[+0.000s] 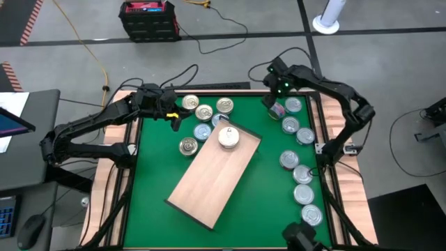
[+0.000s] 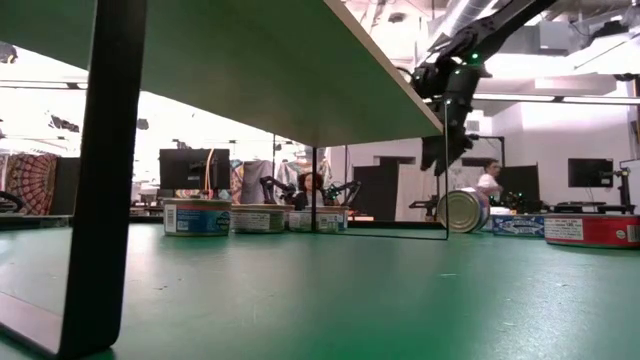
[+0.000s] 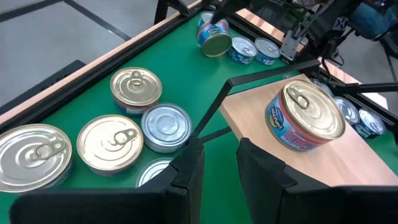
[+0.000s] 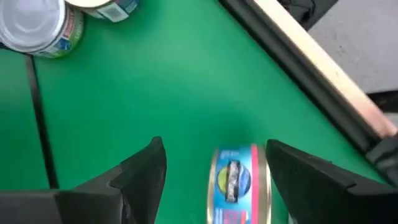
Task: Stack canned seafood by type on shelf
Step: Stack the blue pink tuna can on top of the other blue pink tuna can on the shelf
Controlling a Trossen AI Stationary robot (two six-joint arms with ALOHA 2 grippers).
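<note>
Tin (image 3: 305,116), label writing unreadable

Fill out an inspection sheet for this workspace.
Surface: green table, wood-edged.
Job's things: light tan wooden shelf, raised on dark legs, carries one round metal tin; other tins lie left of it and along the table's right side.
Clutter: nothing seen.
End effectors: left end effector empty above the left tins; right end effector open, straddling a blue-labelled tin on edge.
Cables: yellow cable on floor.
Surroundings: black crate; person in background.
</note>
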